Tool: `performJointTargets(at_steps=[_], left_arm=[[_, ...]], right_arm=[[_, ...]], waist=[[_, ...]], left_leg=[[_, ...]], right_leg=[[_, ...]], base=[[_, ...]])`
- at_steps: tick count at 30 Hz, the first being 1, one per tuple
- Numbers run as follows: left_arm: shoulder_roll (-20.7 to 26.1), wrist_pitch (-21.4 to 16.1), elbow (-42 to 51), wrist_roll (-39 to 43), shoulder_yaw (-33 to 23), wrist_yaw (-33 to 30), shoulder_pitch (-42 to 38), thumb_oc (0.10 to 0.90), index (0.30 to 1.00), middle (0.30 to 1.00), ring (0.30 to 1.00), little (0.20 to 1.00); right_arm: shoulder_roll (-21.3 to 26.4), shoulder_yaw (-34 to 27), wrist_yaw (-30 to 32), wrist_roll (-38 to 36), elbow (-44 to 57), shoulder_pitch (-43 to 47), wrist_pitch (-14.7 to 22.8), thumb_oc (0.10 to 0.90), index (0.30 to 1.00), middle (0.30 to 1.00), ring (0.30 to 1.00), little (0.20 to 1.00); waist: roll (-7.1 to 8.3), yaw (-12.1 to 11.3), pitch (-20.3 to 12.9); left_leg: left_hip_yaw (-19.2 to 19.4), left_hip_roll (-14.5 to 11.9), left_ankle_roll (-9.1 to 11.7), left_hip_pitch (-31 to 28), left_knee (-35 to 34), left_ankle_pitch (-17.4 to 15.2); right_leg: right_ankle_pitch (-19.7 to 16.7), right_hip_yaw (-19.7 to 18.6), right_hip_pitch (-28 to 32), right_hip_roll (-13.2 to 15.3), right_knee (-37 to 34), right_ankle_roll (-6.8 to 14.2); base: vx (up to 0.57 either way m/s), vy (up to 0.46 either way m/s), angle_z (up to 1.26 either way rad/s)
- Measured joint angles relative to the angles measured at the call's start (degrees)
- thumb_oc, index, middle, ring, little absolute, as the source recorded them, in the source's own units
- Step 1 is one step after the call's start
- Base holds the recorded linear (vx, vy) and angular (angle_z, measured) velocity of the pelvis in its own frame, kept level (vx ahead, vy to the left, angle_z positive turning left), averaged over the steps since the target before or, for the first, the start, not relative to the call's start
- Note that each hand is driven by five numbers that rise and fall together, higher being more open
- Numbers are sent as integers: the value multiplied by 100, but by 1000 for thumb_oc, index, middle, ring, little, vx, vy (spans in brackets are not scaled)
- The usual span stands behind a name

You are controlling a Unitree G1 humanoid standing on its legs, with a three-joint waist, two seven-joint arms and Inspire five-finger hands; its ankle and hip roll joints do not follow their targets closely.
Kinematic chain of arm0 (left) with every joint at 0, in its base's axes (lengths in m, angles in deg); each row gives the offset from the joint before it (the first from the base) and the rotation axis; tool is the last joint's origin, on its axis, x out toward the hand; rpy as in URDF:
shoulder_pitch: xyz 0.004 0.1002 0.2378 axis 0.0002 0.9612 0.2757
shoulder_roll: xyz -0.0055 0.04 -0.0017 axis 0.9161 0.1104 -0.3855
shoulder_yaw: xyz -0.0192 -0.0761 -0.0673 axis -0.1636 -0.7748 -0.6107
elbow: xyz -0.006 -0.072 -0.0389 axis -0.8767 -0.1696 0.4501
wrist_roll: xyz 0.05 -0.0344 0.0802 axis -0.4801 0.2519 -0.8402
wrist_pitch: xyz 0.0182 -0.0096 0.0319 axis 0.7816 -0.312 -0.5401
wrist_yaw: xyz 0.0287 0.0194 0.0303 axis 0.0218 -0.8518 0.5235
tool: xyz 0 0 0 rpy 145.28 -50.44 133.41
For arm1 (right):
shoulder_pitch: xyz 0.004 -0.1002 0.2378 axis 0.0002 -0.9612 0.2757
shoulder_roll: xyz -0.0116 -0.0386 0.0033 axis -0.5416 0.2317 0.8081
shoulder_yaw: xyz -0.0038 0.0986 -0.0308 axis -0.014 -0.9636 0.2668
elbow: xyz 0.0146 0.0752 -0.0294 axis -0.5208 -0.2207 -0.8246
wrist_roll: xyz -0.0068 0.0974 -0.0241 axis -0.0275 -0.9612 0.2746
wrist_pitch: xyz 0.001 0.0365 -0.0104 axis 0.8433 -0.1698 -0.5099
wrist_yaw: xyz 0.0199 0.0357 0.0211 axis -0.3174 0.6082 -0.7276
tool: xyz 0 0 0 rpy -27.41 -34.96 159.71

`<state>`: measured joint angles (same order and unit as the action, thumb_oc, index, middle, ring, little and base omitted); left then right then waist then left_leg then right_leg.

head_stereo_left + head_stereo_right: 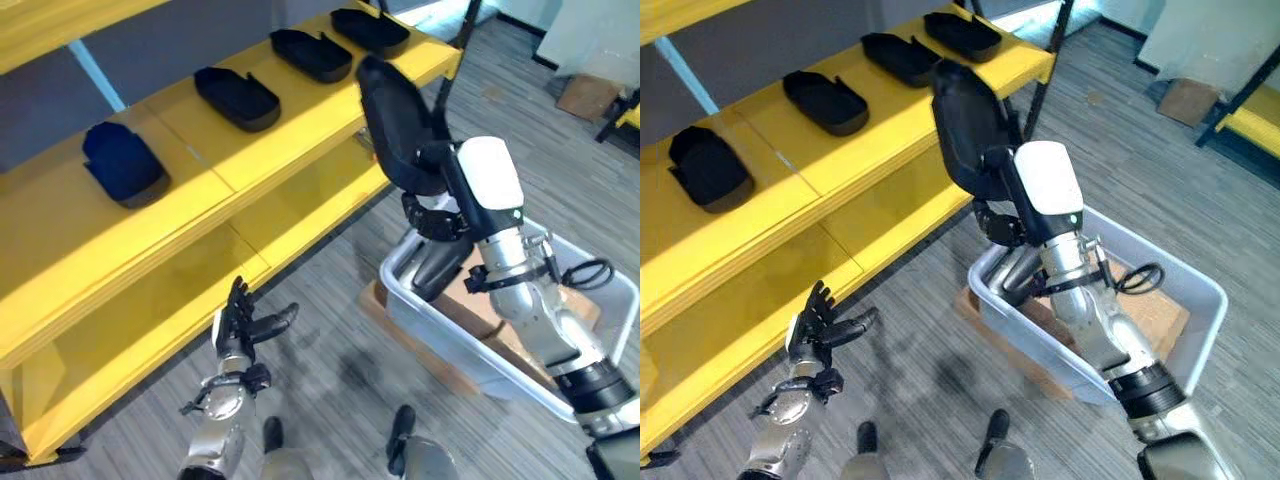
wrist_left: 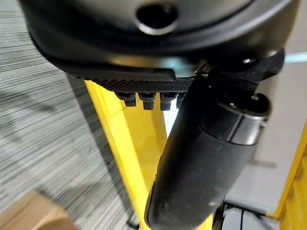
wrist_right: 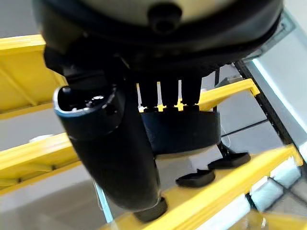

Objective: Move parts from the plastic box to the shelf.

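Above the grey plastic box (image 1: 600,330), your right hand (image 1: 432,165) was raised toward the yellow shelf (image 1: 270,140), fingers clenched round a black moulded part (image 1: 392,110); your left hand (image 1: 240,325) hung low, fingers spread loose.

parts (image 1: 237,97) on shelf (image 1: 300,150) | plastic box (image 1: 440,335) right, on floor (image 1: 330,370)

Bright, even light; glare on shelf (image 1: 300,150); wrist views blurred close up.

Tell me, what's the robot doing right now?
Right hand shut on a black part, lifted between plastic box and yellow shelf. Left hand open, idle. Nothing in the way.
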<state>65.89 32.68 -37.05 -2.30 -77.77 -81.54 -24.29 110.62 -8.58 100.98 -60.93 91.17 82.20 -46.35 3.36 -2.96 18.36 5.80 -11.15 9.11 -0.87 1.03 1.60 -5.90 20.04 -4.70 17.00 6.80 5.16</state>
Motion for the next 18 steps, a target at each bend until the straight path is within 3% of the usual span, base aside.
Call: performJointTargets(at_steps=[3,6,10,11,12,13,14,15,16,17,18], left_arm=[[123,-10,80,-37,-39,1,79,900,1000,1000,1000,1000],[281,-21,94,-112,-469,-29,218,900,1000,1000,1000,1000],[393,-18,88,-204,-512,-110,220,900,1000,1000,1000,1000],[399,-19,83,-256,-505,-111,187,900,1000,1000,1000,1000],[415,-18,54,-272,-494,-117,157,900,1000,1000,1000,1000],[444,-16,-2,-272,-486,-117,139,900,1000,1000,1000,1000],[505,-11,-37,-272,-458,-117,131,900,1000,1000,1000,1000],[552,-10,-38,-278,-460,-118,146,900,1000,1000,1000,1000],[544,-10,-31,-279,-463,-117,180,900,1000,1000,1000,1000],[531,-5,-8,-282,-424,-113,235,900,1000,1000,1000,1000],[476,-9,9,-341,-402,-112,281,900,1000,1000,1000,1000]], right_arm=[[-116,-2,-37,0,-2,-28,5,400,300,300,300,300],[-345,-2,-87,3,-21,-18,-44,400,300,300,300,300],[-374,-1,-106,13,-28,-21,-88,400,300,300,300,300],[-360,-16,-109,13,-27,-19,-97,400,300,300,300,300],[-354,-27,-200,58,-2,-21,-93,400,300,300,300,300],[-358,-26,-249,71,-2,-55,-86,400,300,300,300,300],[-363,-26,-267,71,2,-136,-51,400,300,300,300,300],[-363,-23,-317,68,3,-293,32,400,300,300,300,300],[-366,-16,-358,58,4,-322,70,400,300,300,300,300],[-354,-9,-409,54,33,-361,94,400,300,300,300,300],[-376,-4,-413,51,30,-360,140,400,300,300,300,300]], waist=[[48,-119,-40],[162,-442,-113],[292,-474,-209],[332,-367,-257],[339,-141,-278],[329,-28,-286],[298,106,-313],[288,180,-317],[271,166,-316],[289,142,-336],[259,111,-331]], left_leg=[[-128,398,-270,208,505,-274],[-217,714,-479,651,1207,-645],[-484,919,-607,1166,1678,-789],[-635,1002,-694,1297,1777,-846],[-933,1189,-885,1481,1721,-701],[-1110,1253,-958,1457,1580,-602],[-1287,1234,-1000,1443,1440,-508],[-1424,1206,-1038,1215,1031,-255],[-1383,1178,-984,1100,860,-147],[-1296,1234,-950,971,702,-81],[-1245,1240,-986,922,657,-116]], right_leg=[[-311,77,194,342,-215,-151],[-547,21,228,616,-293,-170],[-735,-133,208,771,-354,-138],[-835,-366,184,797,-359,-137],[-1252,-1778,-46,759,-110,-207],[-715,-2545,-309,616,389,-33],[26,-3191,-384,203,760,245],[962,-3586,-586,-778,1323,246],[1173,-3497,-663,-1080,1387,159],[1097,-3189,-699,-1367,1091,72],[973,-2815,-791,-1551,912,-160]], base=[[48,182,31],[53,271,21],[49,163,46],[123,266,107],[159,263,111],[178,225,107],[139,134,78],[131,75,59],[100,36,26],[84,-6,-19],[102,-16,-24]])
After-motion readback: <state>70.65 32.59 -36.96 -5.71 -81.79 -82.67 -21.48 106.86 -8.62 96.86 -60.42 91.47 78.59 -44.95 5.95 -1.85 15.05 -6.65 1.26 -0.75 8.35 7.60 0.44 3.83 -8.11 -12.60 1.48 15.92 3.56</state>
